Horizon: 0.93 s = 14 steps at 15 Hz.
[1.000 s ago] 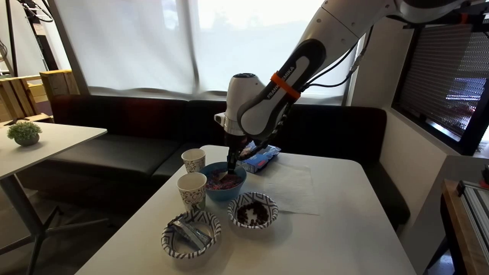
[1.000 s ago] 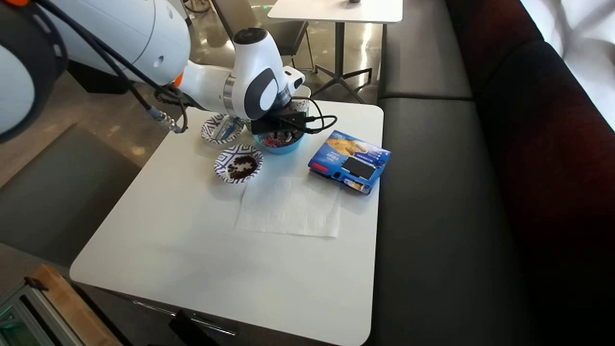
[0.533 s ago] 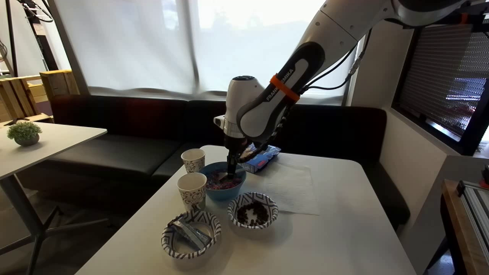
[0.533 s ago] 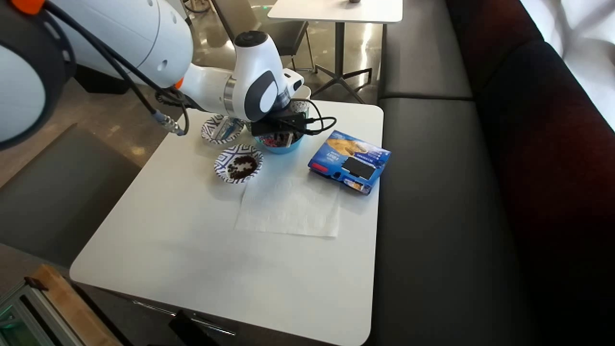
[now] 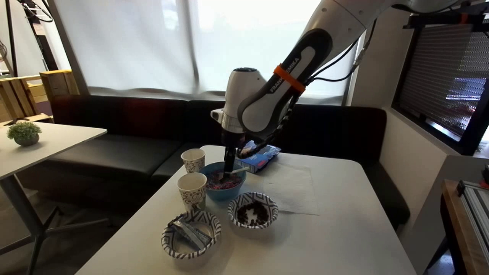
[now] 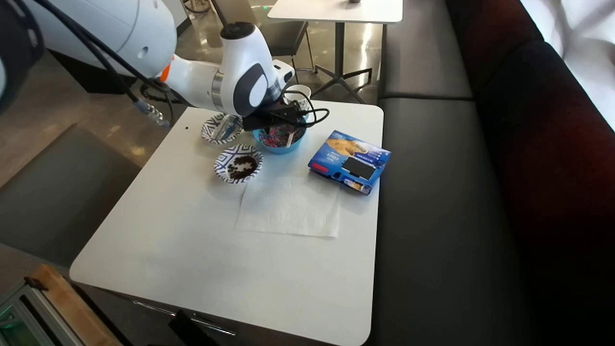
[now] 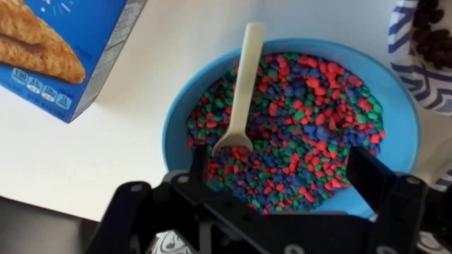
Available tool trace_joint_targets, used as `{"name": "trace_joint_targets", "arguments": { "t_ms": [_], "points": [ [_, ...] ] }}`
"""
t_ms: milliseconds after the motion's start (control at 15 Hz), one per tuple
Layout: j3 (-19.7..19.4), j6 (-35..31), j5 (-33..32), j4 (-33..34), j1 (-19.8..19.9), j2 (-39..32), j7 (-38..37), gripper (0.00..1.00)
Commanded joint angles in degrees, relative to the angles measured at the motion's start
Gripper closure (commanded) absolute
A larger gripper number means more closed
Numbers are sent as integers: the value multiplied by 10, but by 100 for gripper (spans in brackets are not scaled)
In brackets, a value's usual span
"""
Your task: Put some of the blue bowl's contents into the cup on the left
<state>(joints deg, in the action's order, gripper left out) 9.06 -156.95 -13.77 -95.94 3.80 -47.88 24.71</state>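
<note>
The gripper (image 7: 278, 157) has risen, jaws spread, over a blue bowl (image 7: 399, 116) of red, green and navy bits (image 7: 303, 113).

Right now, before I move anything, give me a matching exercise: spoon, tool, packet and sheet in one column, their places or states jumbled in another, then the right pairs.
Things
1. spoon
2. tool
3. packet
4. sheet

Places or states
A. lying in a patterned bowl
B. open over the blue bowl
C. flat on the table
D. pale, resting in the blue bowl

Pairs: 1-D, 2-B, 3-A, 4-C
</note>
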Motion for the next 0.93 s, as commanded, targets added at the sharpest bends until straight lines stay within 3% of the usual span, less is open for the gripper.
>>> {"name": "trace_joint_targets", "arguments": {
  "t_ms": [0, 200, 400, 600, 667, 733, 800, 867],
  "points": [
    [2, -53, 8, -110, -4, 103, -17, 0],
    [-3, -86, 14, -186, -7, 183, -45, 0],
    [-11, -58, 28, -272, -8, 275, -85, 0],
    [-2, -21, 67, -365, 20, 356, -67, 0],
    [21, 3, 112, -390, 49, 377, -19, 0],
    [95, 23, 165, -412, 122, 391, 50, 0],
    [2, -6, 106, -345, 23, 337, -23, 0],
    [24, 7, 139, -370, 47, 357, 15, 0]
  ]
}}
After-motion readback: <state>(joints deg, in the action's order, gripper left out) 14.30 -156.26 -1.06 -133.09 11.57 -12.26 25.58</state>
